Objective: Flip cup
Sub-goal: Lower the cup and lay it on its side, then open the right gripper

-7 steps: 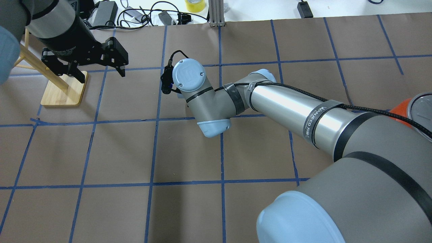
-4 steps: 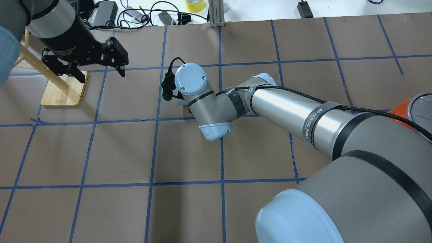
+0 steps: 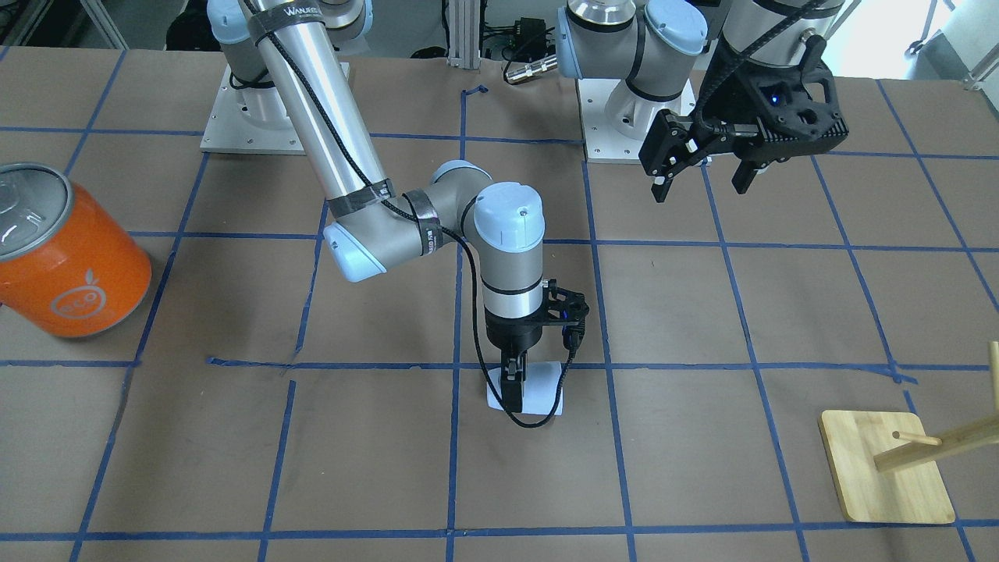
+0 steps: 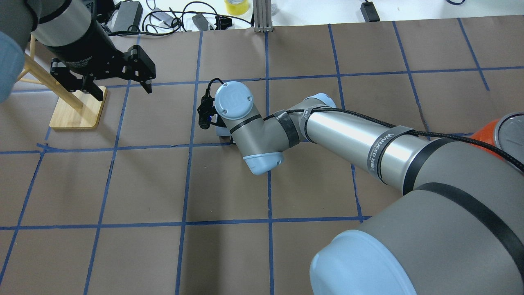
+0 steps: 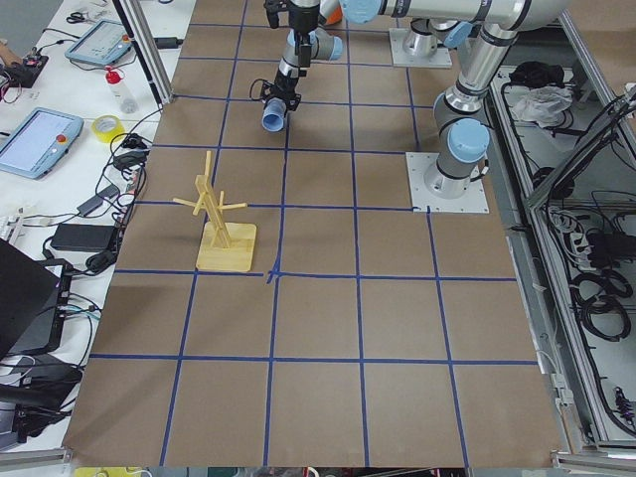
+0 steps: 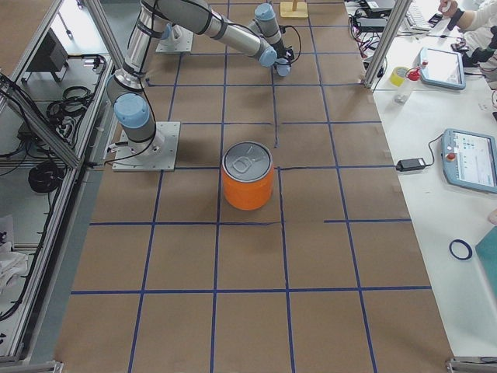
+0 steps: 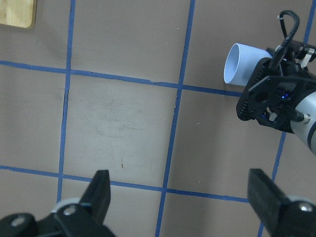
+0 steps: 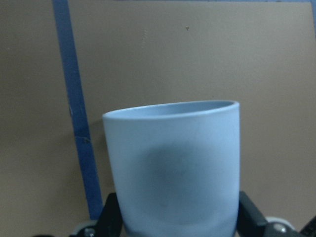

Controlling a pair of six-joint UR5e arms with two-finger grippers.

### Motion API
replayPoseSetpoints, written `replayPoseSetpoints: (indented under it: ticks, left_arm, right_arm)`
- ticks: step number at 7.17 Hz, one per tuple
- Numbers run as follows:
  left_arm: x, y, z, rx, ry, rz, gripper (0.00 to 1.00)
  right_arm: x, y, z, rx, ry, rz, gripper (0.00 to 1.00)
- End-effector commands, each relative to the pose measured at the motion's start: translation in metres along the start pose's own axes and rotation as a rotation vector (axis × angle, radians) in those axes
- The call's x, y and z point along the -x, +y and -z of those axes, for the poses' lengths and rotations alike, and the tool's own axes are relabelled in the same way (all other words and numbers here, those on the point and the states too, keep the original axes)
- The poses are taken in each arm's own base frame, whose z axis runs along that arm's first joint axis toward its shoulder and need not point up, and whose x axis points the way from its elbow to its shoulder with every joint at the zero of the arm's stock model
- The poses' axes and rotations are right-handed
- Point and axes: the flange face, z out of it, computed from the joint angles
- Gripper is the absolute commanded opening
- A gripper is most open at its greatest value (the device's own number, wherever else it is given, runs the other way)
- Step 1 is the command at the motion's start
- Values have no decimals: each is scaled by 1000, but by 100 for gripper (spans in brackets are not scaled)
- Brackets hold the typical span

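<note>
The pale blue-white cup (image 3: pixel 538 388) lies on its side, low over the brown paper near the table's middle. My right gripper (image 3: pixel 519 396) points down at a tilt and is shut on it. In the right wrist view the cup (image 8: pixel 173 168) fills the frame between the two fingers (image 8: pixel 111 217), its rim toward the top of the picture. The cup also shows in the left wrist view (image 7: pixel 243 63). My left gripper (image 3: pixel 698 181) is open and empty, hanging high above the table and away from the cup; it also shows in the overhead view (image 4: pixel 124 92).
A large orange can (image 3: pixel 70 257) with a silver top stands on my right side of the table. A wooden peg rack (image 3: pixel 886 468) on a square base stands far out on my left side. Cables and gear lie past the far table edge (image 4: pixel 163 18).
My right wrist has shifted slightly toward me and to the right in the overhead view, and the pale cup edge under it has moved along with it. The left arm has not moved.
</note>
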Motion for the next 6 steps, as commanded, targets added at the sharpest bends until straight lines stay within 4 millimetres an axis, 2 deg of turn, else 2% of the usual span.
replayPoseSetpoints:
  ticks: [1, 3, 4, 6]
  left_arm:
    - [1, 0, 0, 0, 1, 2, 100]
    - [3, -1, -2, 5, 0, 6, 100]
    - [10, -5, -8, 12, -5, 19, 100]
    - [23, -26, -27, 20, 16, 56, 100]
  right_arm:
    - [2, -2, 1, -23, -13, -13, 100]
    - [-18, -1, 24, -50, 23, -33, 100]
    - [-31, 2, 45, -61, 52, -46, 100]
    - [-74, 47, 74, -25, 56, -162, 100]
